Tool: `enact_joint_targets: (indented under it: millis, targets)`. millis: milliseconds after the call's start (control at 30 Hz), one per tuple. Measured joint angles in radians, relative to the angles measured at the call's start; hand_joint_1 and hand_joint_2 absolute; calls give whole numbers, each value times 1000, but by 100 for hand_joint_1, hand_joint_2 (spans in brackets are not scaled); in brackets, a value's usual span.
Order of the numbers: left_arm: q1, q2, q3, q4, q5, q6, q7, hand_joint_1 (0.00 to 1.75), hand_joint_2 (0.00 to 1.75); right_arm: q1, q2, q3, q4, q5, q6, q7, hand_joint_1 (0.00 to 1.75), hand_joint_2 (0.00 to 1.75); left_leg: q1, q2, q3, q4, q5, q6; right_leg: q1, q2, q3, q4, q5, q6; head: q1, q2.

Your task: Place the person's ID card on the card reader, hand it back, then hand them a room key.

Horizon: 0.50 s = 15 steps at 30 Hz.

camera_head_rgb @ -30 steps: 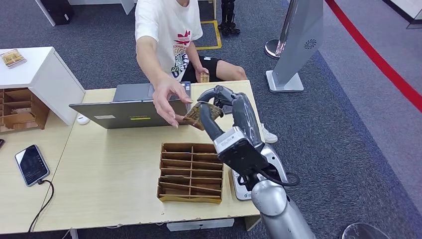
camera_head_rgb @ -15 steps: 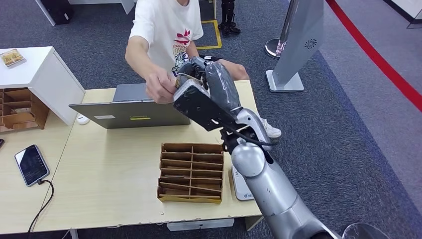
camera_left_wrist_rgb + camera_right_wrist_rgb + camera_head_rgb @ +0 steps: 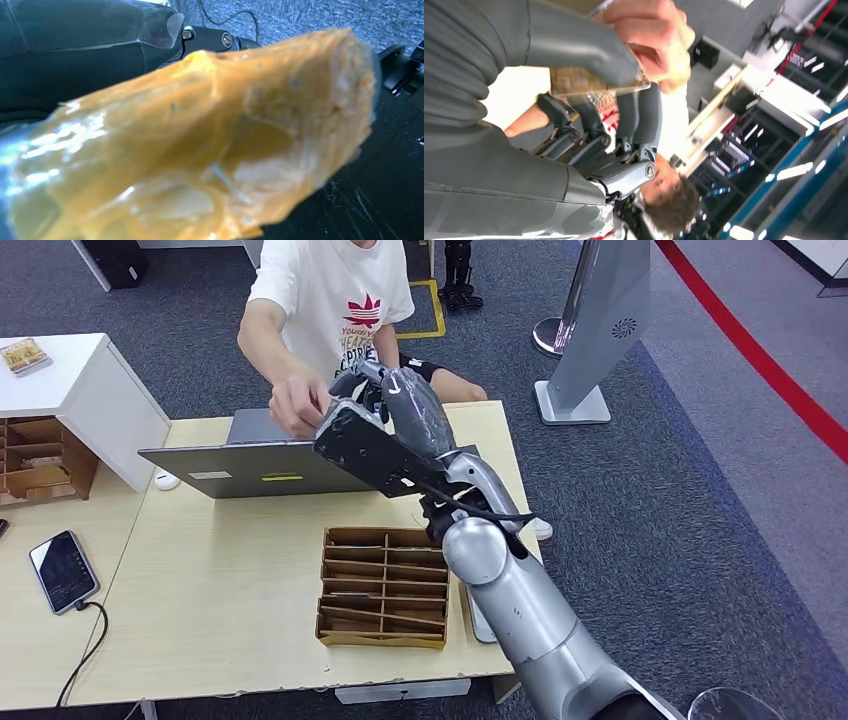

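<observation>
**Now at the handover: card between two hands**

Right now the right hand (image 3: 385, 405) is raised beyond the far edge of the laptop (image 3: 262, 468), its fingers (image 3: 574, 42) pinching a thin tan card (image 3: 589, 80). The person's hand (image 3: 298, 403) meets it there and also grips the card. Whether this is the ID card or a room key I cannot say for sure. It looks light, stiff and flat, probably slick, so an edge pinch with thumb over one face suits it. Nearer than the laptop on the table (image 3: 220, 610) sits a cardboard divider tray (image 3: 385, 585). The left hand's fingers are hidden behind a blurred orange shape (image 3: 200, 140); their state is unclear.
</observation>
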Motion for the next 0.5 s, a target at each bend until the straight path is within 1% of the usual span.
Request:
enact_joint_targets:
  millis: [33, 133, 500]
  targets:
    - [0, 0, 0, 0, -4, 0, 0, 0, 0, 0, 1, 3, 3, -4, 9, 0, 0, 0, 0, 0, 0, 0, 0, 0, 0, 0, 0, 0, 0, 0, 0, 0]
    - [0, 0, 0, 0, -11, 1, -1, 0, 0, 0, 2, 13, 11, -9, 23, 0, 0, 0, 0, 0, 0, 0, 0, 0, 0, 0, 0, 0, 0, 0, 0, 0]
    - [0, 0, 2, 0, -23, 3, -2, 0, 0, -3, 2, 28, 22, -12, 26, 0, 0, 0, 0, 0, 0, 0, 0, 0, 0, 0, 0, 0, 0, 0, 0, 0]
